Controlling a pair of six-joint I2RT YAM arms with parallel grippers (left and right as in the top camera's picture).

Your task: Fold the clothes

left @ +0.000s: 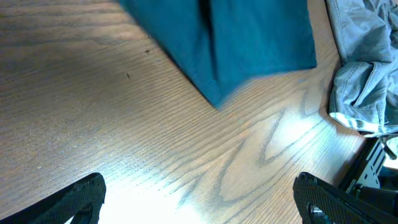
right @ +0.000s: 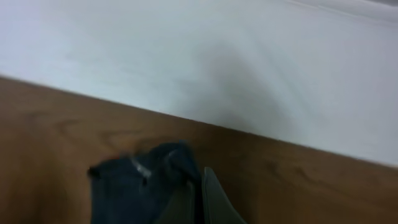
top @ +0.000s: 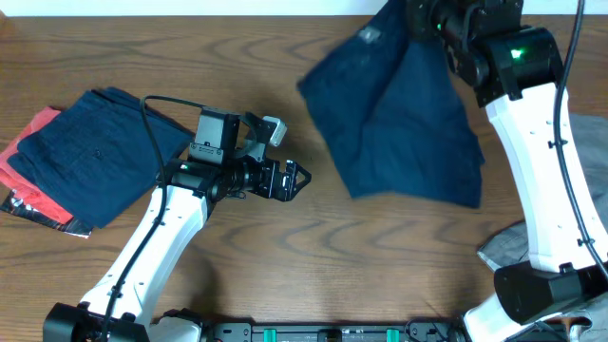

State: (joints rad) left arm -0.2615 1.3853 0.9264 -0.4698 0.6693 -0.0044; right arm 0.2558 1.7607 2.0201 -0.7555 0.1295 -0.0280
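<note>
Dark navy shorts hang lifted over the table's far right. My right gripper is shut on their top edge; in the right wrist view the closed fingers pinch the navy cloth. The shorts' lower part shows in the left wrist view. My left gripper is open and empty over bare wood at the table's middle, its fingers wide apart in the left wrist view. A folded navy garment lies at the left on a red one.
A light grey garment lies crumpled at the right edge, behind my right arm, and shows in the left wrist view. The white wall runs along the table's far edge.
</note>
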